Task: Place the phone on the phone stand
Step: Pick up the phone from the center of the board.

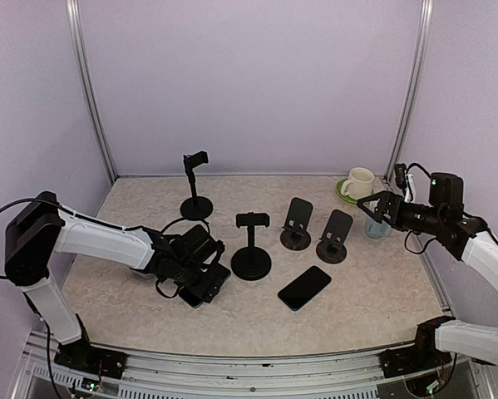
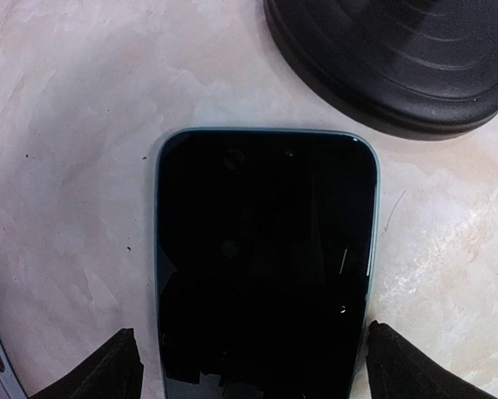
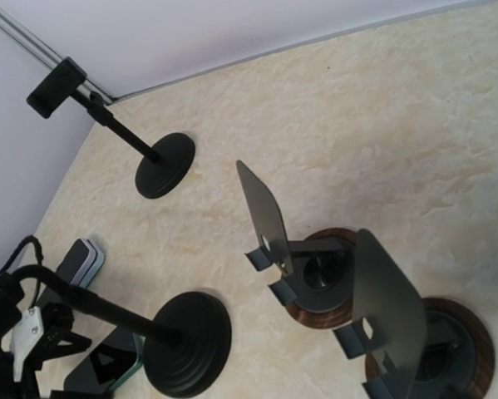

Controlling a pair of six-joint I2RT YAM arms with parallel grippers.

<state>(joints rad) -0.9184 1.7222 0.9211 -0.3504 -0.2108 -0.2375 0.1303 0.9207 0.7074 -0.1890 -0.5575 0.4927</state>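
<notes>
Phone lies flat, screen up, on the tabletop, straddled by the left gripper. Its fingertips stand apart on either side of the long edges, not yet clamping, apparently lined up for a grasp across the narrow width. Just past the phone's top edge sits the round base of a pole stand, the nearest place to carry it. A second phone lies further right, near two plate stands. The right gripper hangs with jaws apart and empty beside the cup, probably to stay out of the way.
</notes>
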